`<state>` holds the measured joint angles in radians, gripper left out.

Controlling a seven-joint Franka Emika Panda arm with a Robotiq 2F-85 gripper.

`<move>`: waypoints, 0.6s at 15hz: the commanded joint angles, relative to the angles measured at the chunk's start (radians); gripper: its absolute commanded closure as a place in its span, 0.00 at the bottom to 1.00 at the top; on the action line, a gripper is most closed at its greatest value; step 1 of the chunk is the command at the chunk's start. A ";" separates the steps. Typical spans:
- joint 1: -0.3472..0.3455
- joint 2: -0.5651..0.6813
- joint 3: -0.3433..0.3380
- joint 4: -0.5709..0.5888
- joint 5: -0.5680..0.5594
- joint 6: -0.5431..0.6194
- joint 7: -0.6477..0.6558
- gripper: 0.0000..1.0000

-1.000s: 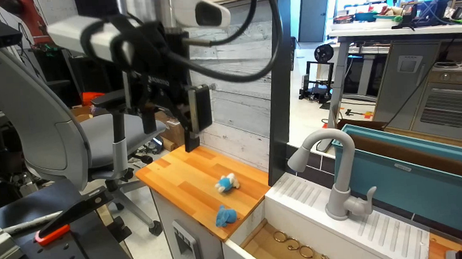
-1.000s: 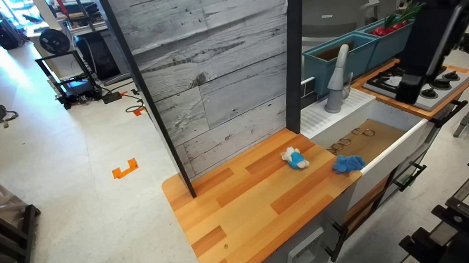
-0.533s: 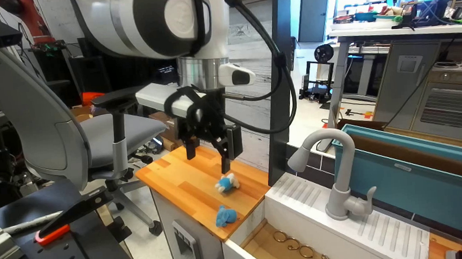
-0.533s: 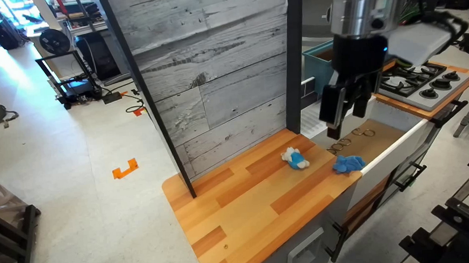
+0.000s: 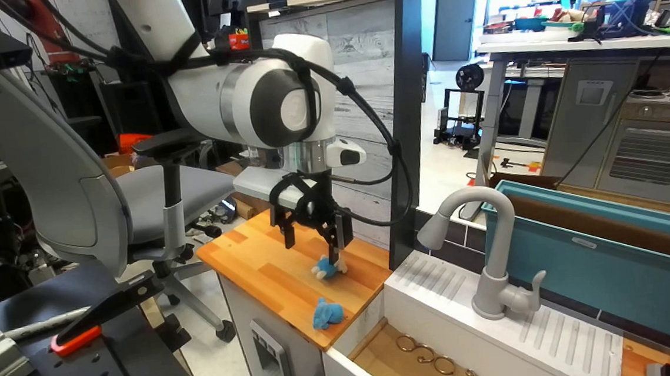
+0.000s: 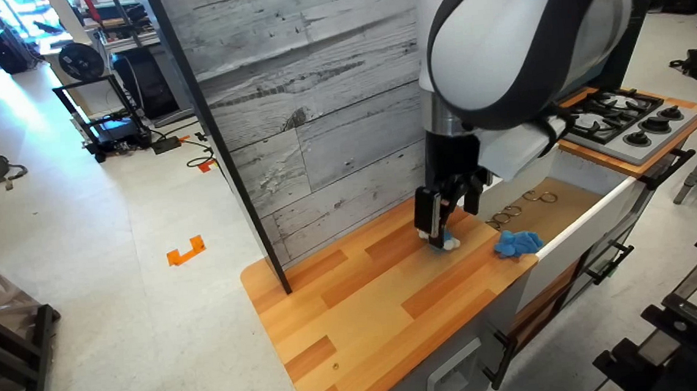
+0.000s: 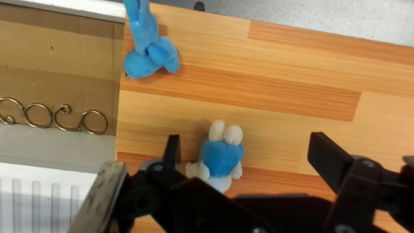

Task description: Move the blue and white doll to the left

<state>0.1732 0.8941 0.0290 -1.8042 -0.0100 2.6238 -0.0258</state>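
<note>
- Gray plank wall (image 6: 318, 105) lines the far edge of the counter (image 6: 368, 304).
- Office chair (image 5: 94, 199) stands beyond its left edge.
- Pale floor (image 6: 111, 310) spreads past its far left corner toward bright windows (image 6: 20, 11).

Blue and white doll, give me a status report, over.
Hand open, nothing gripped. Doll lying on wooden counter beneath hand. Blue toy off to one side, likely not in the way.
</note>
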 commanded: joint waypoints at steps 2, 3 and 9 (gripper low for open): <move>0.032 0.142 -0.022 0.162 -0.041 0.005 0.043 0.00; 0.030 0.164 -0.020 0.189 -0.035 -0.007 0.044 0.00; 0.030 0.257 -0.016 0.300 -0.030 -0.025 0.047 0.44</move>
<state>0.1899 1.1046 0.0217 -1.5815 -0.0180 2.6234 -0.0098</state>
